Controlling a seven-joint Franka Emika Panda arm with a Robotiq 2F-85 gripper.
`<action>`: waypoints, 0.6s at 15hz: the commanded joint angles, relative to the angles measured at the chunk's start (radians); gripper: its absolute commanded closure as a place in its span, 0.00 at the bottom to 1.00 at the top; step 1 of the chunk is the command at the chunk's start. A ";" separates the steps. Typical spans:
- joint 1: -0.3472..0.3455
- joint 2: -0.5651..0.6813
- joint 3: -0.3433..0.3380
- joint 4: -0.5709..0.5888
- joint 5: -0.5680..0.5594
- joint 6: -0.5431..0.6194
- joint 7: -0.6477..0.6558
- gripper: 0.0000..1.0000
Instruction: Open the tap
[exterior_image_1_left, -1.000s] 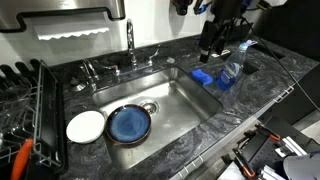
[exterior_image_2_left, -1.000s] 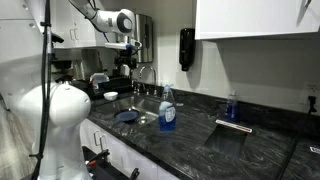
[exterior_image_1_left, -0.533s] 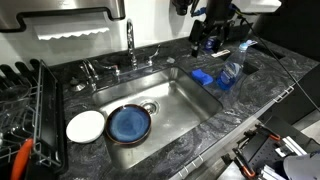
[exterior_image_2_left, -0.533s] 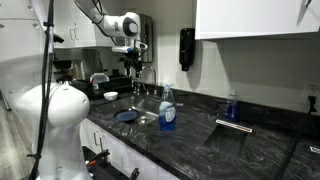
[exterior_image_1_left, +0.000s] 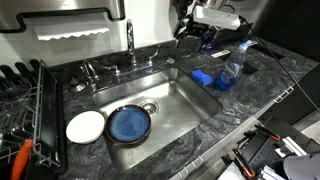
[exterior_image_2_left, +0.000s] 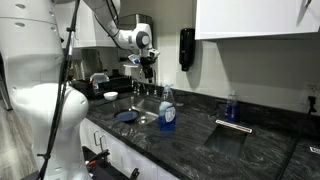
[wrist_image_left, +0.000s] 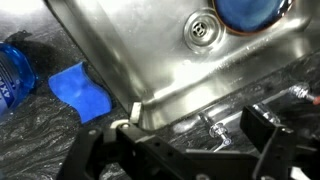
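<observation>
Wrist view: the jaws of the gripper are standing wide, holding nothing.
Tap: the tap is rising at the sink's 12 o'clock edge, with the gripper hovering at its 3 o'clock.
Handling: rigid and probably slick chrome; pinching a low knob is looking best.

Dark marbled countertop, pale wall — seemingly a white cabinet above.

There was one tap, one blue plate, one white bowl, two bottles, one blue cloth and one dish rack.
</observation>
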 joint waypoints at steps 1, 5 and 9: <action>0.006 0.108 -0.027 0.076 -0.073 0.103 0.210 0.00; 0.024 0.219 -0.086 0.180 -0.169 0.176 0.463 0.00; 0.031 0.215 -0.102 0.181 -0.157 0.157 0.489 0.00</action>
